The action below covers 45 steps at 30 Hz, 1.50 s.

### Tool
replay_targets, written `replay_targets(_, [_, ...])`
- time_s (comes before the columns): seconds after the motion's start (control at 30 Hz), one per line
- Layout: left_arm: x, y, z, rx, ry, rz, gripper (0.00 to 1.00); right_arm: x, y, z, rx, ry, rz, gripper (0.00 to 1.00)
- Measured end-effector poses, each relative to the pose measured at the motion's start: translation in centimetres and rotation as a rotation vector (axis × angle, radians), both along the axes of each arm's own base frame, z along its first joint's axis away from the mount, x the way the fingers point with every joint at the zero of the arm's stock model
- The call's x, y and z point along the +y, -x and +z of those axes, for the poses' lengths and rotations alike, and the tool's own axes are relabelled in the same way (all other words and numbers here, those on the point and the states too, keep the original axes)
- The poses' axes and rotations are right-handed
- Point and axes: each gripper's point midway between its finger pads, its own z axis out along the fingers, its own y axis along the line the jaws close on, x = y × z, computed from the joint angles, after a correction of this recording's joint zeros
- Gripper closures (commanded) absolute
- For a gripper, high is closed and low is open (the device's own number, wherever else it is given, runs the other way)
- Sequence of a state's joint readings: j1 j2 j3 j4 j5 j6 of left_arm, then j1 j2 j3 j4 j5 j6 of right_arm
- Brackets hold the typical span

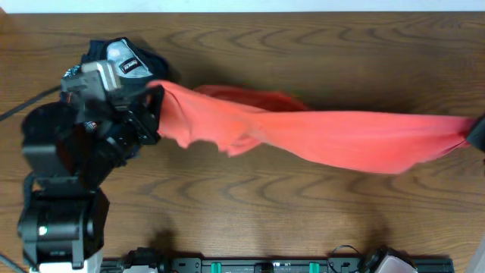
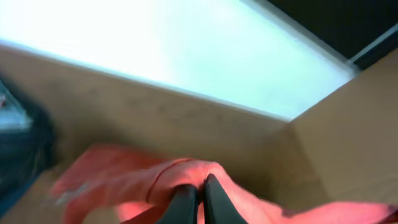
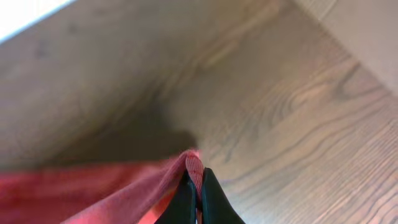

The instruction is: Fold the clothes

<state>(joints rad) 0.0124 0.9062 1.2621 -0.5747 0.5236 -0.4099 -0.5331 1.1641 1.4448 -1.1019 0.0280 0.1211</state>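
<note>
Coral cotton shirt [image 1: 341, 140] hangs stretched over the table [image 1: 303, 220], left gripper [image 2: 200, 186] and right gripper [image 3: 194, 182] each clamped on opposite ends; soft, light, probably sags, so pinch hem corners.

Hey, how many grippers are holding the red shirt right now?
2. The left gripper pinches the red shirt at its end on the overhead view's left; the right gripper pinches the opposite end, at that view's right edge. It stretches between them.
</note>
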Motion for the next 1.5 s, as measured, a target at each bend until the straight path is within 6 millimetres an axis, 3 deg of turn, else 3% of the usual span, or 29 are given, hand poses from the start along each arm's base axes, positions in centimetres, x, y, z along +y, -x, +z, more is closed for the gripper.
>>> replay_targets(0.2, [-0.1,0.2,4.8,-0.166,0.038,-0.008,0.94,-0.4,-0.6,5.6,-0.133,0.077,0.000,0.99])
replay_targets(0.3, [-0.1,-0.2,5.4,-0.184,0.047,-0.010,0.94,-0.6,-1.0,7.4,-0.184,0.109,0.001,0.99])
replay_targets(0.37, [-0.2,-0.8,5.0,-0.166,0.054,-0.011,0.94,-0.7,-1.3,7.4,-0.183,0.106,0.006,0.99])
replay_targets(0.53, [-0.7,-4.0,2.1,-0.059,0.071,-0.046,0.94,-1.6,-4.1,3.9,-0.093,0.038,0.051,0.99])
replay_targets(0.63, [-1.0,-7.4,-1.2,0.041,0.084,-0.067,0.94,-2.3,-6.6,1.2,-0.040,-0.002,0.082,0.99])
replay_targets(0.83, [-2.6,-16.5,-6.6,0.044,0.093,-0.115,0.94,-2.9,-14.8,-4.4,-0.020,-0.030,0.185,0.99])
replay_targets(0.97, [-3.6,-22.1,-8.6,-0.047,0.164,-0.129,0.94,-3.1,-20.3,-8.2,-0.060,-0.055,0.202,0.99])
replay_targets(1.07, [-3.6,-25.5,-9.6,-0.063,0.233,-0.116,0.94,-3.3,-23.0,-9.3,-0.126,-0.085,0.202,0.99])
replay_targets(1.1, [-3.6,-26.4,-9.6,-0.060,0.249,-0.112,0.94,-3.4,-23.7,-8.9,-0.154,-0.086,0.201,0.99])
replay_targets(1.17, [-3.7,-28.3,-8.2,-0.083,0.266,-0.113,0.94,-3.9,-25.1,-6.3,-0.240,-0.062,0.205,0.99])
replay_targets(1.3, [-3.5,-30.4,-1.4,-0.188,0.248,-0.118,0.94,-4.8,-27.0,3.4,-0.451,0.046,0.207,0.99])
replay_targets(1.37, [-3.2,-30.3,3.3,-0.262,0.204,-0.110,0.94,-5.3,-26.9,8.5,-0.545,0.114,0.192,0.99])
replay_targets(1.43, [-2.9,-29.3,7.2,-0.318,0.148,-0.102,0.94,-5.4,-26.2,12.3,-0.608,0.168,0.178,0.99])
replay_targets(1.5, [-2.7,-28.0,9.8,-0.346,0.096,-0.097,0.94,-5.4,-25.4,14.4,-0.631,0.205,0.170,0.99])
